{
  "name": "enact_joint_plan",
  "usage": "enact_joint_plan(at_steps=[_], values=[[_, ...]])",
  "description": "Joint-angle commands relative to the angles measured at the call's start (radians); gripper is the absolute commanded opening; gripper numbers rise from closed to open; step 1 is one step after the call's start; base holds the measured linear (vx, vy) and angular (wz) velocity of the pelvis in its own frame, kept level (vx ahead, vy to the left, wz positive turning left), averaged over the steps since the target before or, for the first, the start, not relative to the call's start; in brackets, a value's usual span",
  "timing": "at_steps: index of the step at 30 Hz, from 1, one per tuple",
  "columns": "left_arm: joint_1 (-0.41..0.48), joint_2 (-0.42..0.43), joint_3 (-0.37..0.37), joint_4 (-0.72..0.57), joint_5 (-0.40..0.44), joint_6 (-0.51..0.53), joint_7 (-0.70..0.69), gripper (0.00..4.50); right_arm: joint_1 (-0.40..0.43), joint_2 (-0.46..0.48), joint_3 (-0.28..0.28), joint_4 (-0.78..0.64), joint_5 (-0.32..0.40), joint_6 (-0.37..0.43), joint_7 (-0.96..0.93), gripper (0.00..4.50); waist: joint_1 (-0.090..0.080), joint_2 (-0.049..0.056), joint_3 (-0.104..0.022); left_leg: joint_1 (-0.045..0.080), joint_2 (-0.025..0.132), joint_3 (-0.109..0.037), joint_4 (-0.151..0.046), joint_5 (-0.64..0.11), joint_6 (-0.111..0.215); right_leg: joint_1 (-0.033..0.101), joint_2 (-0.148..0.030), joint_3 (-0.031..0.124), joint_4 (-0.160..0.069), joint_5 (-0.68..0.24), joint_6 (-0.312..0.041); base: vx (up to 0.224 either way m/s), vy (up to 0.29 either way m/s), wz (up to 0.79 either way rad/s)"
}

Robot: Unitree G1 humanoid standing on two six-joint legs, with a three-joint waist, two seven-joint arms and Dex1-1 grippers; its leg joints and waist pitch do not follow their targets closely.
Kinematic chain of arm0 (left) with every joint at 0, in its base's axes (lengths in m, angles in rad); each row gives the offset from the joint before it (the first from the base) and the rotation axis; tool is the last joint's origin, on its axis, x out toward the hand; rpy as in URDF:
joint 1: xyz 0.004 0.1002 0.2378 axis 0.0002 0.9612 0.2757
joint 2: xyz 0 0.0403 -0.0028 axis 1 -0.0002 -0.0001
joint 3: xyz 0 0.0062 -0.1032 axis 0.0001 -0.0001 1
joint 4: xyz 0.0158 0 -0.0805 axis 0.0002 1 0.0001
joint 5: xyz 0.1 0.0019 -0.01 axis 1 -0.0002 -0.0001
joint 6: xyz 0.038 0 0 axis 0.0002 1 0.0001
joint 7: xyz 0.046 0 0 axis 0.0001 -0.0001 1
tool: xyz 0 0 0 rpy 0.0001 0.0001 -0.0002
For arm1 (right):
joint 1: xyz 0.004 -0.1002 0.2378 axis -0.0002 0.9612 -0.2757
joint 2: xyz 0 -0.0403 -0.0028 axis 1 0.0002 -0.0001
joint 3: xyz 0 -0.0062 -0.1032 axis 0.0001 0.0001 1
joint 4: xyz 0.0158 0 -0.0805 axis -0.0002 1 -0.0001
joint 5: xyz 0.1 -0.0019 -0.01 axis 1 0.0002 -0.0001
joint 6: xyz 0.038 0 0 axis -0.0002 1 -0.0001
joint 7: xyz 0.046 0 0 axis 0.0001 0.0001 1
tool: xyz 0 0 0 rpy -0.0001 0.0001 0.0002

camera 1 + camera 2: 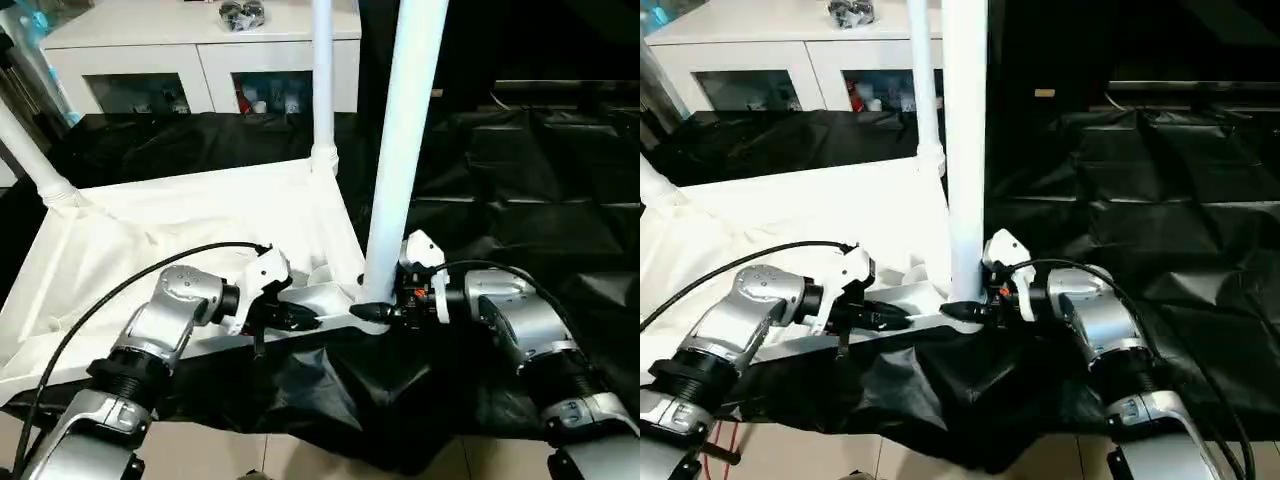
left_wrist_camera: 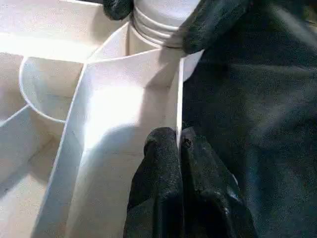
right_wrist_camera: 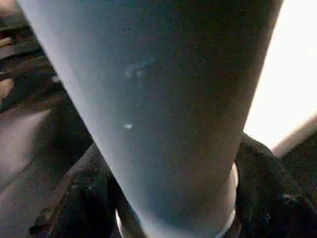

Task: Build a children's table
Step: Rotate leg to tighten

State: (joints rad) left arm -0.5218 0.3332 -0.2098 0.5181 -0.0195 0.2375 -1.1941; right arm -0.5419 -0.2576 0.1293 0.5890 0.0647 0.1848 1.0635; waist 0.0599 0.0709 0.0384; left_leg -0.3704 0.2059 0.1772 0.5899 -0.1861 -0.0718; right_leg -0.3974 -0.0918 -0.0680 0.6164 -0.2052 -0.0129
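The table top (image 1: pixel 200 215) lies upside down on the table (image 1: pixel 520 190). Left end effector (image 1: pixel 300 318) sits at its near rim; the near-corner leg (image 1: pixel 405 150) stands between it and the right end effector (image 1: pixel 385 312). Behind stands a cabinet (image 1: pixel 200 60).

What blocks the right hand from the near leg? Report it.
Nothing visible. The right hand is already at the base of the near leg, its fingers on either side of it where it stands in the corner socket of the top. The left hand pinches the top's near rim.
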Motion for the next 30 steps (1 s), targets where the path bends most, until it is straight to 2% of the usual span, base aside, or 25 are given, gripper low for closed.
enact_joint_plan(at_steps=[1,4,6,7,10,13,15,17,18,20,23,26,28,30], values=[[-0.043,-0.073,0.003,-0.004,-0.006,0.015,0.104,0.0,-0.01,0.093,0.044,0.06,-0.025,-0.002,-0.121,2.69,-0.004,-0.014,-0.055,0.007,0.017,-0.002,-0.068,-0.175,0.053,0.05,-0.048,0.035,-0.075,-0.15,-0.239,0.0,0.0,0.0],[-0.06,-0.124,0.039,0.022,0.017,0.043,0.26,0.0,-0.05,0.178,-0.018,0.159,-0.027,0.007,-0.338,2.69,-0.018,-0.012,-0.049,0.013,0.015,-0.006,-0.076,-0.252,0.013,0.047,-0.049,0.036,-0.09,-0.296,-0.199,0.0,0.0,0.0],[-0.066,-0.143,0.048,0.028,0.02,0.054,0.304,0.0,-0.063,0.207,-0.038,0.187,-0.022,0.006,-0.406,2.69,-0.023,-0.012,-0.05,0.013,0.015,-0.007,-0.077,-0.255,0.009,0.045,-0.047,0.038,-0.092,-0.297,-0.191,0.0,0.0,0.0],[-0.069,-0.161,0.053,0.029,0.023,0.063,0.338,0.0,-0.077,0.232,-0.058,0.215,-0.017,0.009,-0.473,2.69,-0.026,-0.007,-0.052,0.011,0.016,-0.007,-0.076,-0.238,0.009,0.046,-0.048,0.039,-0.088,-0.263,-0.195,0.0,0.0,0.0],[-0.077,-0.212,0.062,0.021,0.036,0.081,0.44,0.0,-0.102,0.286,-0.079,0.265,-0.029,-0.011,-0.596,2.69,-0.026,-0.011,-0.058,0.008,0.014,-0.005,-0.072,-0.192,0.023,0.049,-0.045,0.036,-0.081,-0.162,-0.215,0.0,0.0,0.0],[-0.07,-0.233,0.055,-0.001,0.035,0.085,0.445,0.0,-0.104,0.3,-0.07,0.269,-0.032,-0.029,-0.576,2.69,-0.021,-0.011,-0.061,0.006,0.013,-0.003,-0.067,-0.159,0.052,0.052,-0.045,0.035,-0.077,-0.096,-0.229,0.0,0.0,0.0],[-0.063,-0.223,0.047,-0.009,0.033,0.073,0.418,0.0,-0.107,0.3,-0.082,0.267,-0.024,-0.038,-0.555,3.38,-0.02,-0.01,-0.06,0.004,0.013,-0.002,-0.067,-0.15,0.065,0.053,-0.045,0.035,-0.076,-0.083,-0.233,0.0,0.0,0.0],[-0.056,-0.207,0.043,-0.015,0.026,0.056,0.381,0.0,-0.109,0.289,-0.083,0.257,-0.022,-0.043,-0.523,3.38,-0.019,-0.01,-0.059,0.002,0.013,-0.003,-0.067,-0.155,0.07,0.054,-0.045,0.033,-0.076,-0.088,-0.234,0.0,0.0,0.0],[-0.052,-0.194,0.038,-0.017,0.021,0.048,0.357,0.0,-0.11,0.279,-0.078,0.251,-0.023,-0.053,-0.507,3.45,-0.019,-0.004,-0.059,0.005,0.014,-0.003,-0.068,-0.169,0.069,0.052,-0.046,0.033,-0.078,-0.103,-0.233,0.0,0.0,0.0],[-0.049,-0.185,0.035,-0.018,0.017,0.042,0.341,0.0,-0.111,0.273,-0.075,0.249,-0.025,-0.062,-0.498,3.83,-0.022,-0.008,-0.06,0.002,0.014,-0.004,-0.068,-0.162,0.067,0.055,-0.046,0.034,-0.075,-0.089,-0.234,0.0,0.0,0.0],[-0.033,-0.124,0.004,-0.028,0.005,0.005,0.218,0.0,-0.108,0.208,-0.03,0.212,-0.026,-0.105,-0.351,3.83,-0.026,-0.008,-0.064,-0.002,0.013,-0.003,-0.061,-0.126,0.088,0.06,-0.043,0.031,-0.065,-0.008,-0.253,0.0,0.0,0.0],[-0.026,-0.081,-0.019,-0.034,0.001,-0.018,0.127,0.0,-0.1,0.162,-0.006,0.182,-0.021,-0.13,-0.239,3.83,-0.023,-0.006,-0.067,-0.001,0.016,0.0,-0.056,-0.1,0.113,0.057,-0.04,0.03,-0.059,0.047,-0.272,0.0,0.0,0.0],[-0.028,-0.046,-0.032,-0.034,-0.008,-0.036,0.043,0.0,-0.08,0.112,0.021,0.127,-0.007,-0.128,-0.106,3.83,-0.014,-0.002,-0.066,0.005,0.018,0.001,-0.055,-0.119,0.122,0.054,-0.04,0.03,-0.061,0.036,-0.279,0.0,0.0,0.0],[-0.032,-0.031,-0.038,-0.034,-0.016,-0.032,0.001,0.0,-0.06,0.078,0.045,0.084,0.001,-0.126,-0.02,3.83,-0.009,0.001,-0.064,0.004,0.021,0.0,-0.057,-0.131,0.118,0.053,-0.04,0.03,-0.06,0.023,-0.28,0.0,0.0,0.0]])
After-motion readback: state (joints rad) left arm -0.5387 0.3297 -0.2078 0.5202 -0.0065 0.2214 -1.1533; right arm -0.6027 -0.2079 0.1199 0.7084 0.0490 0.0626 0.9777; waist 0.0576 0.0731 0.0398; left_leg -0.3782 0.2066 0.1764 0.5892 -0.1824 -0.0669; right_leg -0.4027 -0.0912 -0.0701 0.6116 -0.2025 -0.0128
